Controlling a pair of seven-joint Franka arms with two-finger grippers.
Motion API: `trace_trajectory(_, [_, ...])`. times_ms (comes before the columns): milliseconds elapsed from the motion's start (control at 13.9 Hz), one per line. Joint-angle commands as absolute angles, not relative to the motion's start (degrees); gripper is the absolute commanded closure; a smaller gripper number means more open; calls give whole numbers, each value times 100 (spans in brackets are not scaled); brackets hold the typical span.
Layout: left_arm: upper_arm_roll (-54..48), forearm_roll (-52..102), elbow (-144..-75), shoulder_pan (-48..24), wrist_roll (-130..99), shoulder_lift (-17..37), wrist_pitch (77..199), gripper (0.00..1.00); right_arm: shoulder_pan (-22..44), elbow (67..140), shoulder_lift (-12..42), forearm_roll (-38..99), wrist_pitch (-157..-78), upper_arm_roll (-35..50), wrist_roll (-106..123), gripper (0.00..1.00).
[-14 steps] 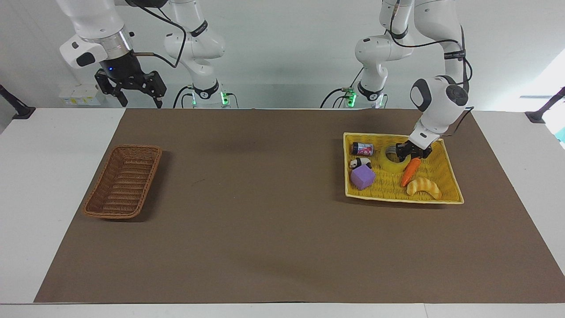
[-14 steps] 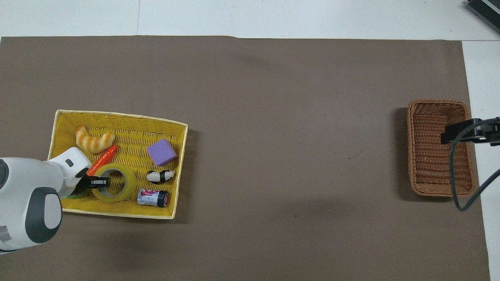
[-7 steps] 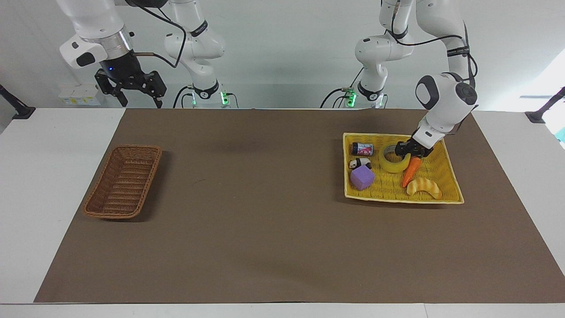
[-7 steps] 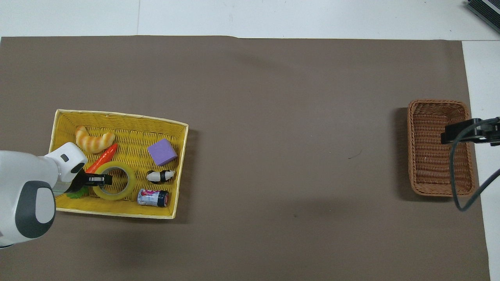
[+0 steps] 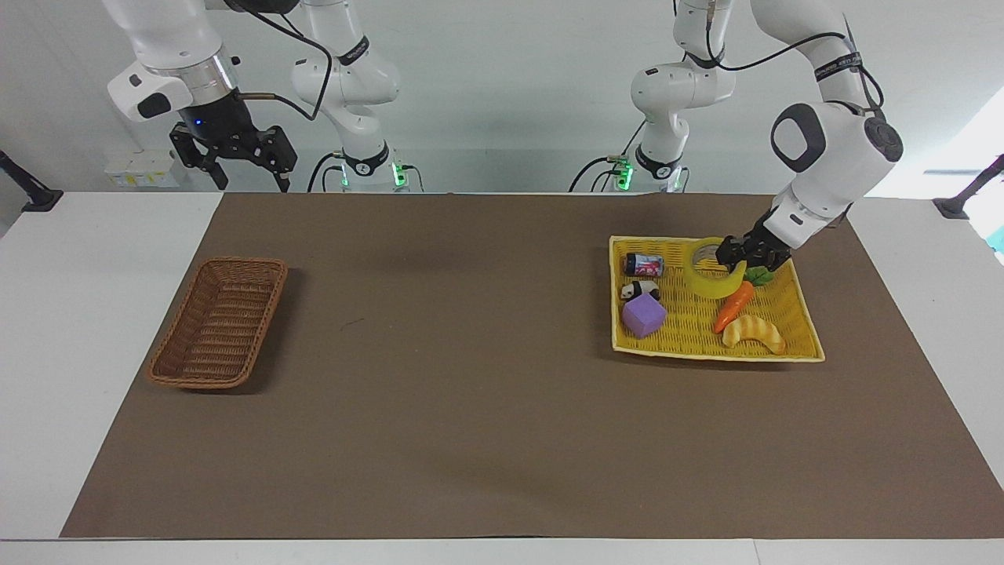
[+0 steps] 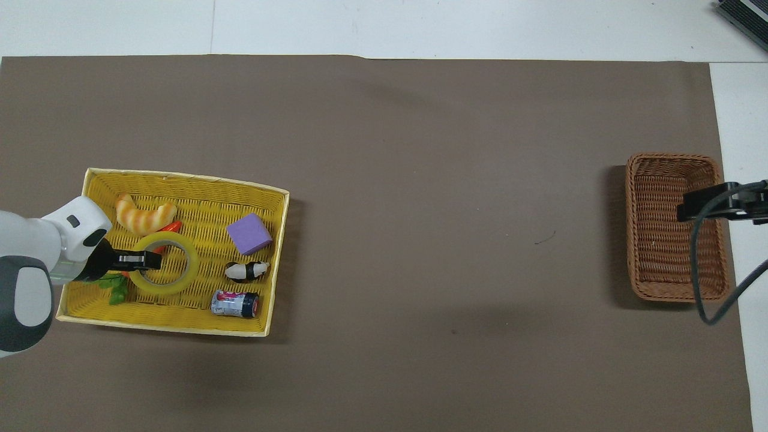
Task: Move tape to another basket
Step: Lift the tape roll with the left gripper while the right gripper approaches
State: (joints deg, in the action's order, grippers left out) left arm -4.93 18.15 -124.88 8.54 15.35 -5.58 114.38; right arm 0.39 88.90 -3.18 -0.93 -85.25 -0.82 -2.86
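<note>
Facing view: the left gripper (image 5: 737,253) pinches the wall of the tape (image 5: 712,275), one finger inside the core, one outside.
Change: a second ago the roll lay flat in the yellow tray-basket (image 5: 804,329) against the toy carrot (image 5: 733,305); now it hangs tilted, clear of the weave, and the carrot's green leaves are uncovered.
Meaning: the grasp appears to have held, so the lift is under way; the carry to the brown wicker basket (image 5: 218,323) at the right arm's end of the table is still to come.
Tape, place: in the air over the tray-basket's part nearer the robots, above the carrot.
Tape, look: wide translucent yellow band, pale grey-white core, open ring seen from overhead (image 6: 164,263).
Left gripper, overhead: (image 6: 144,259) black fingers straddle the ring's wall.
Right gripper: (image 5: 239,161) waits, raised high over the brown basket's area, at its own end, jaws spread and holding nothing.
Other tray contents: purple cube (image 5: 644,315), croissant (image 5: 753,333), small can (image 5: 644,264), panda figure (image 5: 639,290).
</note>
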Motion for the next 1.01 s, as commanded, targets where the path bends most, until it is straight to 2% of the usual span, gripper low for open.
trace_trajectory(0, [-519,2572,-12305,1081,2239,-589,11083,100,-18,8991,-395,174,-8569,-53,-167,0])
trace_trajectory(288, [-597,3487,-12086,897,2355,-510,10636,100,-9,9219,-553,974,-8516,-53,-158,0])
trace_trajectory(432, [-598,3804,-12041,555,2355,-492,10617,100,96,9333,-632,1465,-8560,-53,-237,0])
trace_trajectory(935, [-642,4754,-11848,-517,1804,-396,10705,100,1071,9737,-642,2302,-9263,-44,-1520,0])
